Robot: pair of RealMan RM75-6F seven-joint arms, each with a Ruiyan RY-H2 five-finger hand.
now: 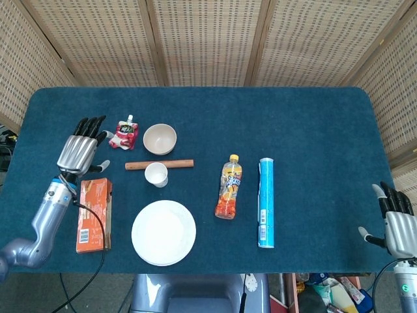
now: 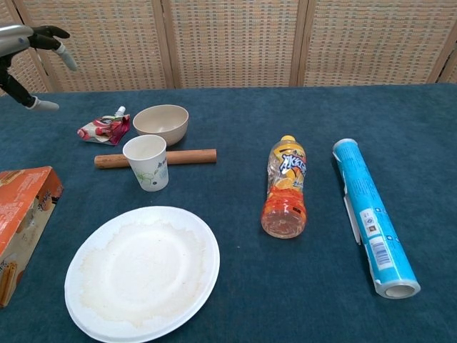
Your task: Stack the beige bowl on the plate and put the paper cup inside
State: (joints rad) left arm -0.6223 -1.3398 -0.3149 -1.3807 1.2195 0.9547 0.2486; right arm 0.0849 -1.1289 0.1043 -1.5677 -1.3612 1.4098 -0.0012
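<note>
The beige bowl [image 1: 159, 138] [image 2: 161, 123] stands upright at the back left of the blue table. Just in front of it is the white paper cup [image 1: 156, 174] [image 2: 146, 162], upright and empty. The white plate [image 1: 163, 232] [image 2: 142, 271] lies bare near the front edge. My left hand [image 1: 83, 149] [image 2: 32, 50] hovers left of the bowl, fingers spread, holding nothing. My right hand [image 1: 394, 222] is at the table's front right corner, fingers apart and empty.
A wooden stick [image 1: 159, 164] lies between bowl and cup. A red pouch [image 1: 126, 134] sits left of the bowl, an orange box [image 1: 94, 214] left of the plate. An orange drink bottle [image 1: 229, 188] and a blue tube [image 1: 265, 202] lie to the right.
</note>
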